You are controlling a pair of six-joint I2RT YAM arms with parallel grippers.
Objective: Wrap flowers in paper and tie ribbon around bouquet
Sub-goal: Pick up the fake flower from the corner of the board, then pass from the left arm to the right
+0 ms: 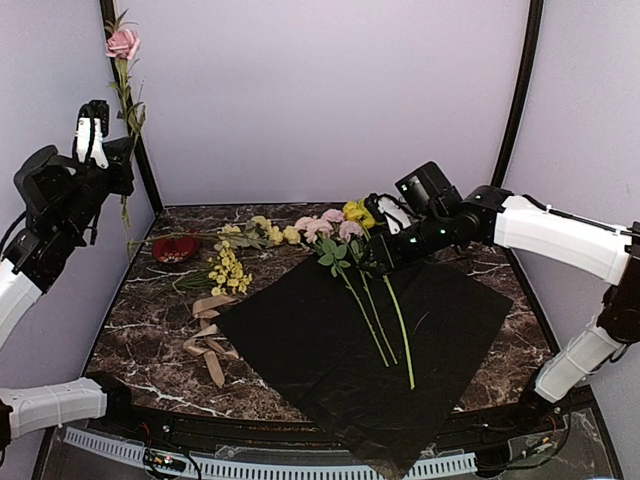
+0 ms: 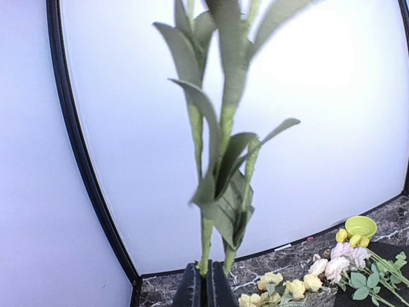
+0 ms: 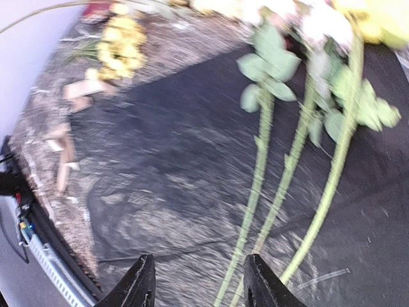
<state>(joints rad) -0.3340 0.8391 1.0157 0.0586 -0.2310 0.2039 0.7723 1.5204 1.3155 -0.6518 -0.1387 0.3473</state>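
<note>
My left gripper [image 1: 118, 152] is raised high at the far left, shut on the green stem [image 2: 206, 256] of a pink rose [image 1: 123, 43] that stands upright above it. Three flowers [image 1: 330, 224] lie with their long stems [image 3: 255, 192] across the black paper [image 1: 370, 330], which is spread flat on the table. My right gripper [image 1: 385, 228] hovers over these stems near the blooms. In the right wrist view it [image 3: 199, 288] is open with nothing between its fingers. The beige ribbon [image 1: 207, 342] lies folded left of the paper.
Yellow sprigs [image 1: 230, 270] and pale yellow blooms [image 1: 265, 230] lie on the marbled table [image 1: 140, 330] beyond the paper's left corner. A red object [image 1: 175, 248] sits at the back left. The booth's black corner post [image 1: 135, 120] stands right beside the raised rose.
</note>
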